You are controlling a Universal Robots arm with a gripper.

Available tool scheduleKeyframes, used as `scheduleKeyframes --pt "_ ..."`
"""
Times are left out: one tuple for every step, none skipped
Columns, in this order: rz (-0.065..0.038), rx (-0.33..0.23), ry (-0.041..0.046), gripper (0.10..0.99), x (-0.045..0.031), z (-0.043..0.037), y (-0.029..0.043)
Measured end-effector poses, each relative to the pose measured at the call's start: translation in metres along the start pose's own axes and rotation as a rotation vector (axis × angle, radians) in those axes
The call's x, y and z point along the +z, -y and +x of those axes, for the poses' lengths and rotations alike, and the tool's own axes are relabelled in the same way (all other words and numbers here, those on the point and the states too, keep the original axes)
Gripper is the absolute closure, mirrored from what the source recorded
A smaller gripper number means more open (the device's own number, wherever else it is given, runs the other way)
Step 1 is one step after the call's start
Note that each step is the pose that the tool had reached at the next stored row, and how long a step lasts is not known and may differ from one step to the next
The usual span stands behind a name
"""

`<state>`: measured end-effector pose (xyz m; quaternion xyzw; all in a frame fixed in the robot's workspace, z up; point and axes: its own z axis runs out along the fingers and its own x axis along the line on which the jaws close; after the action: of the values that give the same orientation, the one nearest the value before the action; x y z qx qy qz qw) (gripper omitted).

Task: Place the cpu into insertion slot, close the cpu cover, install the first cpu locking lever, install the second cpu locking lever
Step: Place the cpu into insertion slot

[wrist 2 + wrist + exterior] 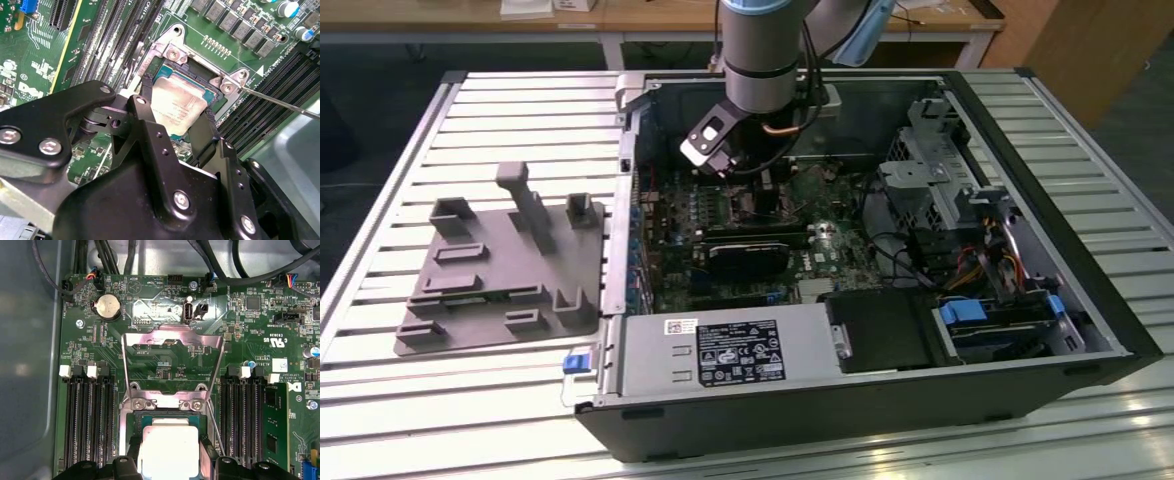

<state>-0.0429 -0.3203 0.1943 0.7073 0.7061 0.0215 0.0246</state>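
Item: open computer case on a slatted table, with a grey moulded fixture lying beside it at the exterior view's left. Arm: reaching down into the case at the upper centre of the exterior view, with the gripper low over the motherboard. Gripper, in both wrist views: two black fingers part-way apart, set against opposite edges of the cpu. They appear to pinch it, with nothing else in their hold. Cpu: silver top up, lying square within the insertion slot. I cannot tell whether it is fully seated or held a hair above the contacts. Cpu cover: swung up and away from the socket, lying back over the board in the first wrist view, not closed. Locking lever: a thin rod standing free of its catch in the second wrist view, not latched. Progress, by my reckoning: the first step is at or near completion. The cover and both levers are yet to be done.
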Motion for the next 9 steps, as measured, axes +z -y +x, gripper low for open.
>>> scheduleKeyframes --pt "0.000 0.000 -0.0002 0.549 0.0004 0.0001 0.0000" --pt "0.000 0.000 -0.0001 0.549 0.0007 0.0000 0.0000" --pt "0.000 0.000 0.0000 0.549 0.0007 0.0000 0.0000" --pt "0.000 0.000 0.0000 0.549 0.0007 0.0000 0.0000" --pt "0.000 0.000 -0.0001 0.549 0.0008 0.0000 0.0000" --pt "0.000 0.000 -0.0001 0.549 0.0008 0.0000 0.0000" --pt "0.000 0.000 -0.0001 0.549 0.0008 0.0000 0.0000" --pt "0.000 0.000 -0.0001 0.549 0.0008 0.0000 0.0000" --pt "0.000 0.000 -0.0001 0.549 0.0008 0.0000 0.0000"
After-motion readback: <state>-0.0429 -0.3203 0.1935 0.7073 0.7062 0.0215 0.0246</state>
